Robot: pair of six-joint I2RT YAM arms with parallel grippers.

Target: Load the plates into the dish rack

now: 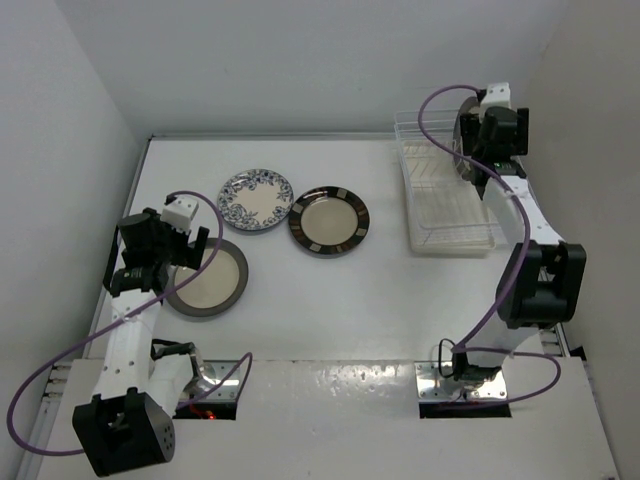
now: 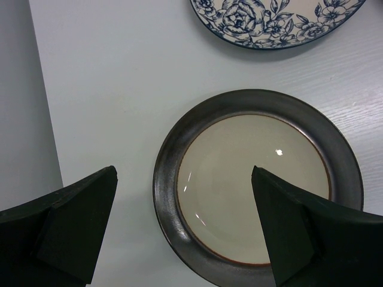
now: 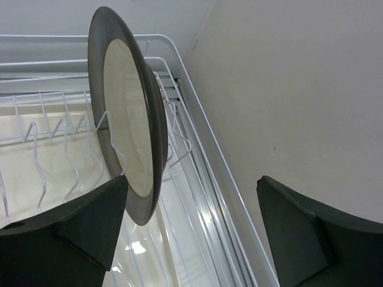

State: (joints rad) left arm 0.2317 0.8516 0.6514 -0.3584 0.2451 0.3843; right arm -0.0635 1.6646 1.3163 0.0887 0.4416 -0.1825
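Your left gripper (image 2: 184, 179) hangs over the matte white table (image 2: 119, 89), jaws spread wide and holding nothing. Below it, at lower left of the top view, a glossy round cream-centred plate with a plain dark rim (image 2: 239, 179) lies flat. Above that lie the white plate with blue floral pattern (image 1: 256, 199) and the cream plate with a checked dark rim (image 1: 329, 221). Your right gripper (image 3: 192, 185) is equally wide open and empty. Just beside it, a second dark-rimmed cream plate (image 3: 128, 125) stands on edge among the thin prongs of the white wire dish rack (image 3: 179, 66), at upper right.
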